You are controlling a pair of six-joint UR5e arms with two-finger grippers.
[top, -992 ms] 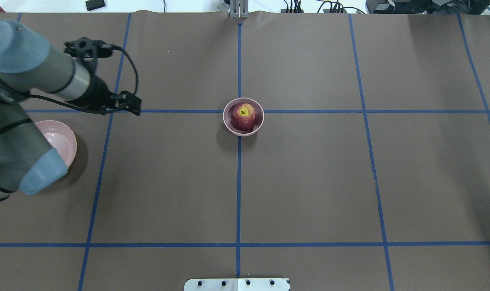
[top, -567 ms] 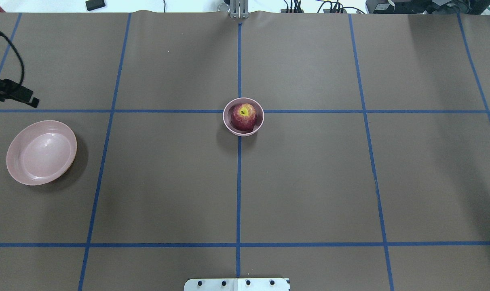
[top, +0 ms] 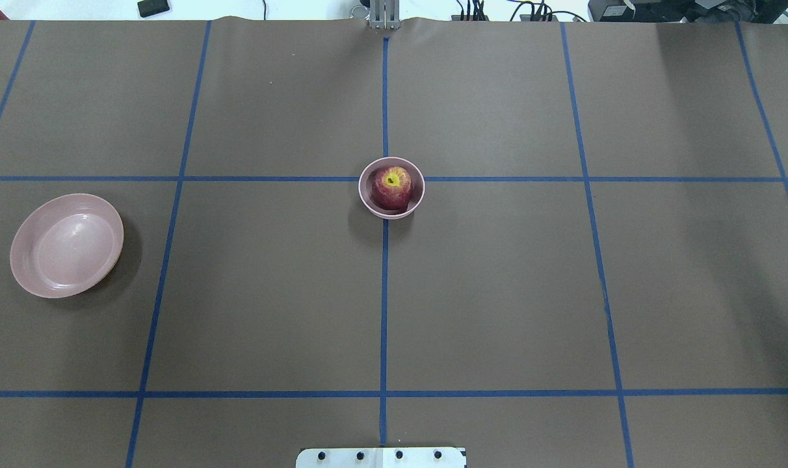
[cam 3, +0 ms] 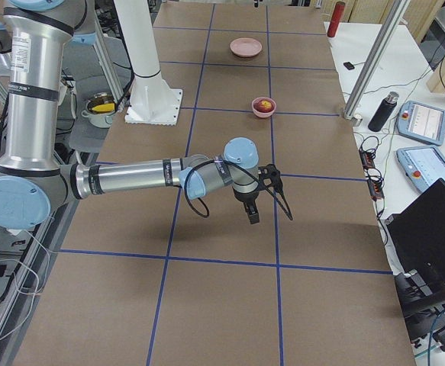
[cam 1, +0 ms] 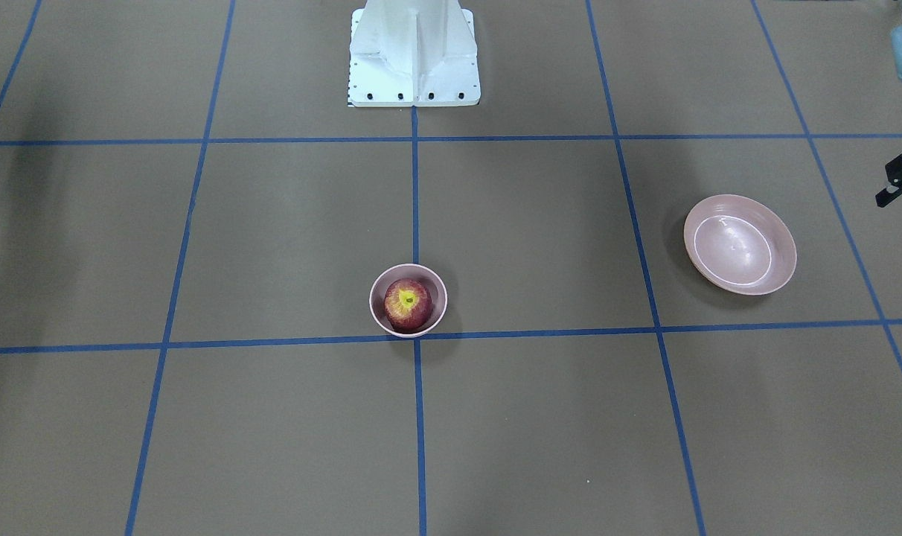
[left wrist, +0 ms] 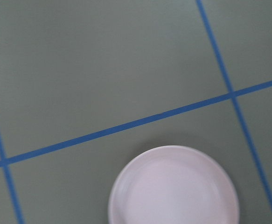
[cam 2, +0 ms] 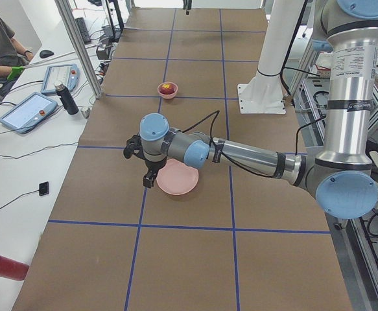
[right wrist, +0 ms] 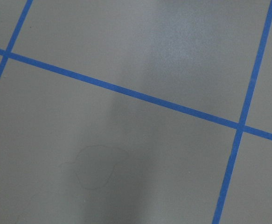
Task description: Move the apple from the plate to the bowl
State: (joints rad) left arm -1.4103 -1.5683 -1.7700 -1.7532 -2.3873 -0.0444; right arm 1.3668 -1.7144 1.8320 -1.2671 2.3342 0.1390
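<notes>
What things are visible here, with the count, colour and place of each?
table: one, brown with blue tape lines, before the robot.
bowl: one, pale pink, at the table's centre.
apple: one, dark red with yellow-green top, inside the bowl.
plate: one, pale pink, empty, on the robot's left side.
bottle: one, dark, on a white bench beside the table.
left gripper: one, black, above the table beside the plate; open or shut unclear.
right gripper: one, black, above bare table on the robot's right; open or shut unclear.
</notes>
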